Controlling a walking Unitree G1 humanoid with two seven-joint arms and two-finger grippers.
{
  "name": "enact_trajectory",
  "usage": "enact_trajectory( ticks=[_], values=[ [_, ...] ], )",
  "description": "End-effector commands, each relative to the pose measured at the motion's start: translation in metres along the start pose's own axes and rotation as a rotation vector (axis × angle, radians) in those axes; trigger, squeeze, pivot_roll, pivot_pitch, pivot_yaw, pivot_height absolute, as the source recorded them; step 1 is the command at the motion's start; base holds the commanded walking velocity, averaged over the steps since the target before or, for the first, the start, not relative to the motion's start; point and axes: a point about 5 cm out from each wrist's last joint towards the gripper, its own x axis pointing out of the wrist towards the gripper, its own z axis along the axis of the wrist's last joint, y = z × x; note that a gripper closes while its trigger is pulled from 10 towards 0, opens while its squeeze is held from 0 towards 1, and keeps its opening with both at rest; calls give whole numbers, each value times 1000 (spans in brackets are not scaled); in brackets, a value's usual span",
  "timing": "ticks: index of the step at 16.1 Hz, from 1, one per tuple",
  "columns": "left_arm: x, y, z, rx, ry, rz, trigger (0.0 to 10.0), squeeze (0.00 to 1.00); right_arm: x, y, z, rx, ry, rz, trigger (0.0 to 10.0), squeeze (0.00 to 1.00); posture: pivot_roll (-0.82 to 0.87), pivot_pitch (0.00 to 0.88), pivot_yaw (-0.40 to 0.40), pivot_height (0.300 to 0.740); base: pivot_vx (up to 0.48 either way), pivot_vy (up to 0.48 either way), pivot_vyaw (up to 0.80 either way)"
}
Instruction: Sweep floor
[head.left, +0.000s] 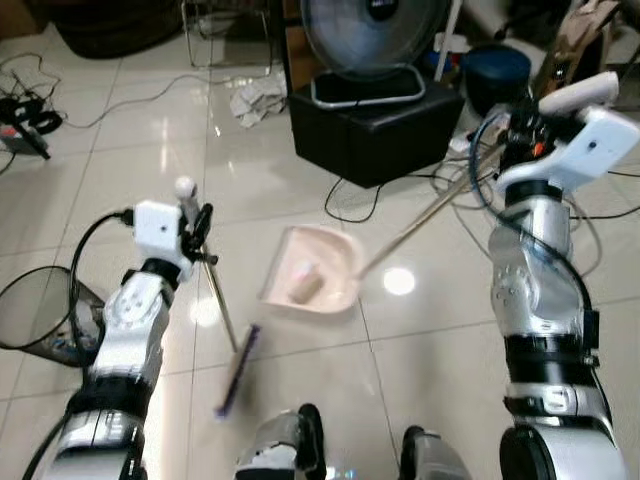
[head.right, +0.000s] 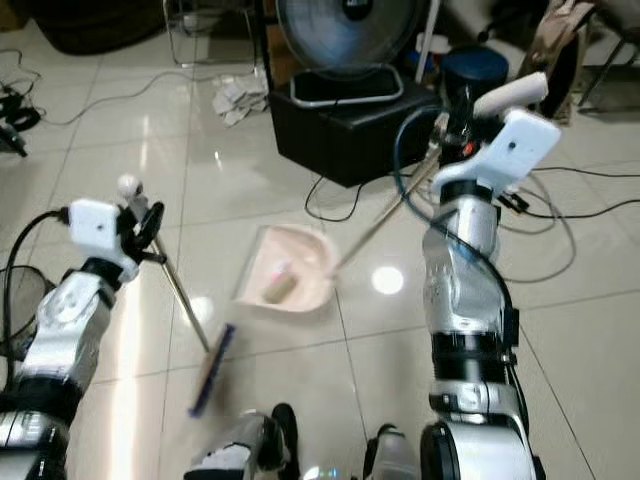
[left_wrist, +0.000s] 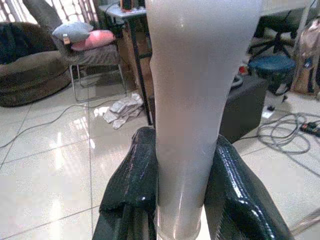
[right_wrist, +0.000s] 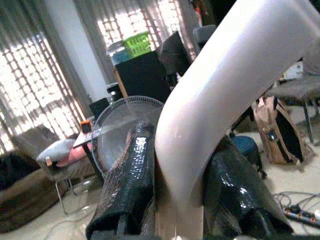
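- Nearest the head camera, the robot's feet (head.left: 310, 440) stood on the tiled floor (head.left: 440, 370), just behind the broom head (head.left: 238, 368).
- Left claw (head.left: 199, 228) was clamped on the broom handle (left_wrist: 192, 100), the two black fingers (left_wrist: 132, 185) pressing it from either side (wrist view confirmed contact on both).
- Broom shaft (head.left: 220, 300) slanted down from that grip so the head rested on the tile near the dustpan (head.left: 312, 268), evidently positioned to push debris toward the pan's open edge.
- Right claw (right_wrist: 177, 175) was closed around the dustpan handle (head.left: 420, 222), the pale tube seated between both fingers.
- Long handle held the pan up off the floor; a small cylindrical piece of debris (head.left: 305, 287) already lay inside it.
- Left arm was bent and held low and close to the body; right arm was raised with elbow bent, wrist high near the black box (head.left: 375, 130) (fan (head.left: 370, 35) on top).
- Crumpled paper (head.left: 255, 100) lay farther off, likely unswept.
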Motion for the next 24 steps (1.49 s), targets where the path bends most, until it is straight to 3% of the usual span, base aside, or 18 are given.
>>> enact_trajectory(
  ticks=[1,4,6,9,11,16,24],
  values=[
    [-7,4,8,-3,-14,10,10000,0,10,8,35,53,-108,10,10000,0,19,65,98,740,0,0,0],
    [-22,-1,6,16,14,2,10000,0,12,19,45,86,-67,67,10000,0,4,32,111,740,0,0,0],
    [-24,-7,8,16,21,4,10000,0,10,27,47,61,-41,123,10000,0,1,24,114,740,0,0,0],
    [-28,-19,12,63,33,-7,10000,0,-11,29,50,81,1,164,10000,0,8,27,114,740,0,0,0],
    [-27,-17,16,53,17,19,10000,0,-20,28,49,111,13,163,10000,0,19,21,120,740,0,0,0],
    [-23,-23,19,48,6,14,10000,0,-17,28,56,87,0,133,10000,0,10,25,110,740,0,0,0],
    [-28,-25,12,76,29,37,10000,0,-3,26,56,95,8,133,10000,0,26,23,70,740,293,0,505]
  ],
)
